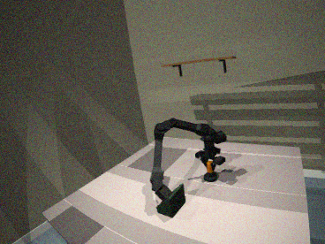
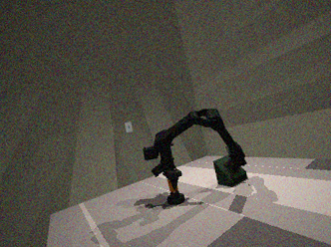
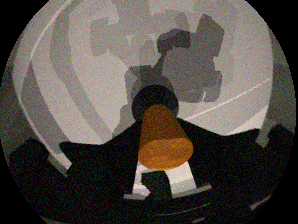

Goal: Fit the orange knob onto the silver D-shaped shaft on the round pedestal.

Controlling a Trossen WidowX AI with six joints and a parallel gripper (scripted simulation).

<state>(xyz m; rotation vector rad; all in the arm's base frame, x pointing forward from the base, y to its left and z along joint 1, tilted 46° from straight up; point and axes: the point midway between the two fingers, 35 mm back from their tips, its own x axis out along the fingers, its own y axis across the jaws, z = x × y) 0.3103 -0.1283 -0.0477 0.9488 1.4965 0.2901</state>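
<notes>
The orange knob (image 1: 209,167) (image 2: 173,187) (image 3: 165,145) is a tapered piece, upright directly over the round pedestal. My gripper (image 1: 209,163) (image 2: 172,182) (image 3: 158,121) points down and is shut on the knob, with a finger on either side in the wrist view. The dark round pedestal (image 1: 210,178) (image 2: 176,200) (image 3: 152,96) stands on the table just under the knob's lower end. The silver shaft does not show, and the knob's hole and the flat sides are hidden. I cannot tell whether the knob's lower end touches the pedestal.
The arm's dark green base block (image 1: 172,204) (image 2: 227,172) stands on the table (image 1: 265,217) (image 2: 124,221), away from the pedestal. Shadows of the arm lie across the table around the pedestal. A wooden shelf (image 1: 200,61) hangs on the wall behind.
</notes>
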